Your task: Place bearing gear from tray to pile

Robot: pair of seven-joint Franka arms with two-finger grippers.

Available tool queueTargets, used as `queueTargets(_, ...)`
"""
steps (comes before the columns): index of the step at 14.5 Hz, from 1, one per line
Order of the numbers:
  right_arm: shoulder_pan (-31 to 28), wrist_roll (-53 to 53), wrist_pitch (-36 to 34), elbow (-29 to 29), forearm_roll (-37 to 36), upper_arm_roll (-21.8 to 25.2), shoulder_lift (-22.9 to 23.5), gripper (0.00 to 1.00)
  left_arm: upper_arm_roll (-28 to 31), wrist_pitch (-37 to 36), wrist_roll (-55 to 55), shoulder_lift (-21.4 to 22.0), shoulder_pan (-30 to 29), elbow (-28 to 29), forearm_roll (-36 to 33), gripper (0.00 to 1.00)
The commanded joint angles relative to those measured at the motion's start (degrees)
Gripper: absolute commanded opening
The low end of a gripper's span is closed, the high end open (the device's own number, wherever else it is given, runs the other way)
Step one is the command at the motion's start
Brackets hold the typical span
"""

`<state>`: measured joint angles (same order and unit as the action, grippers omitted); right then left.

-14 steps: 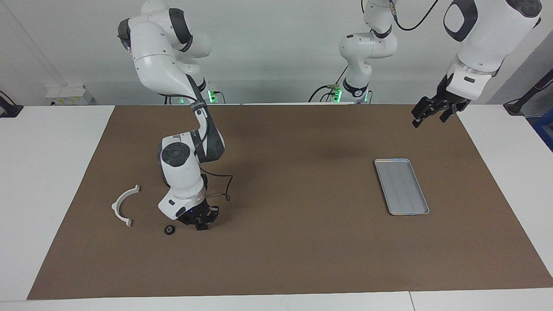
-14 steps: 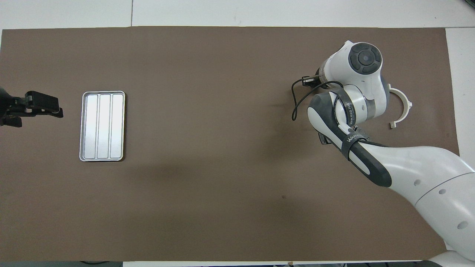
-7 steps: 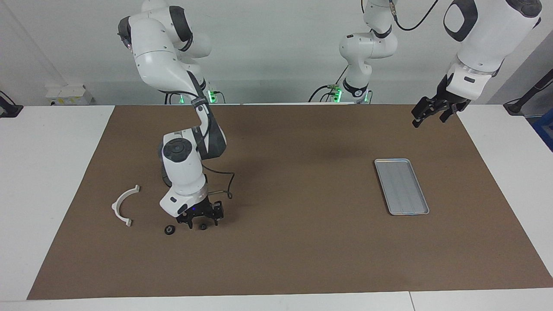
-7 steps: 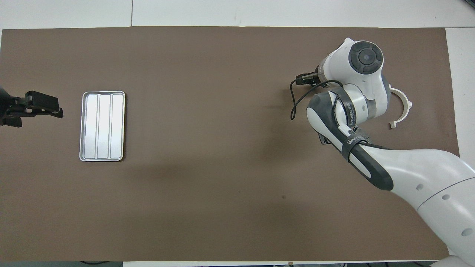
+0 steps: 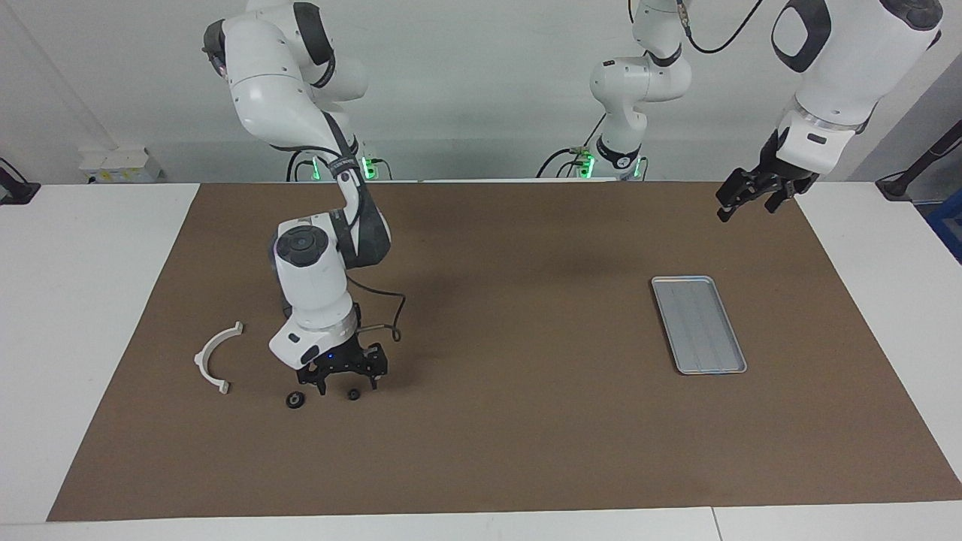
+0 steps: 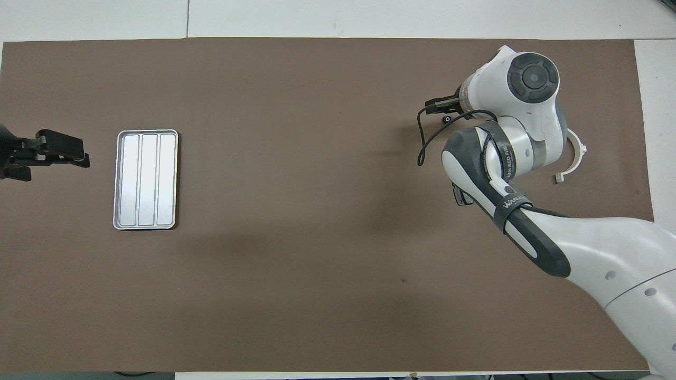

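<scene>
A small black bearing gear (image 5: 352, 394) lies on the brown mat, just under my right gripper (image 5: 346, 383), which stands open a little above it with its fingers apart and nothing in them. A second black gear (image 5: 295, 400) lies beside it, toward the white half-ring bracket (image 5: 216, 356) of the pile. The silver tray (image 5: 680, 279) sits at the left arm's end of the table with nothing in it. My left gripper (image 5: 748, 209) hangs open in the air, over the mat's edge past the tray. From overhead, the right arm's wrist hides one of the gears.
The brown mat (image 5: 511, 436) covers most of the table, with white tabletop around it. The overhead view shows the tray (image 6: 147, 131), the bracket (image 6: 576, 158) partly under the right arm, and the left gripper (image 6: 58, 161) waiting beside the tray.
My right gripper has opened, let go of the small gear and risen slightly; the gear now lies on the mat beside the other gear. The left arm has not moved.
</scene>
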<state>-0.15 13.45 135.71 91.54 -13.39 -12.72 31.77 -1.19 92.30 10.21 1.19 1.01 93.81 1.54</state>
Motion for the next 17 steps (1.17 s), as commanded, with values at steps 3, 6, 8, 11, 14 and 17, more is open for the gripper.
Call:
queueTargets(3,-2.1,-0.9,-0.9,2.0,0.6,-0.6,-2.6,1.0,-0.1,-0.7,-0.3,0.5,-0.3,0.2,0.4,1.0)
queueTargets(6,-3.0,-3.0,-2.4,2.0,0.7,-0.6,-4.2,1.0,-0.1,-0.7,-0.3,0.5,-0.3,0.3,0.4,1.0)
queueTargets(8,-3.7,-4.7,-5.8,2.0,0.9,-0.6,-6.7,1.0,-0.1,-0.7,-0.2,0.5,-0.3,0.3,0.4,1.0)
queueTargets(11,-4.4,-9.1,-16.0,2.1,7.9,-0.5,-13.8,1.0,-0.1,-0.7,-0.2,0.5,-0.3,0.3,0.4,1.0)
queueTargets(14,-6.2,-16.5,-25.6,2.2,10.9,0.4,-21.7,1.0,-0.1,-0.7,-0.3,0.5,-0.3,0.3,0.4,1.0)
queueTargets(17,-6.2,-17.1,-34.8,3.6,12.2,3.0,-30.2,1.0,-0.1,-0.7,-0.3,0.5,-0.3,0.2,0.4,1.0)
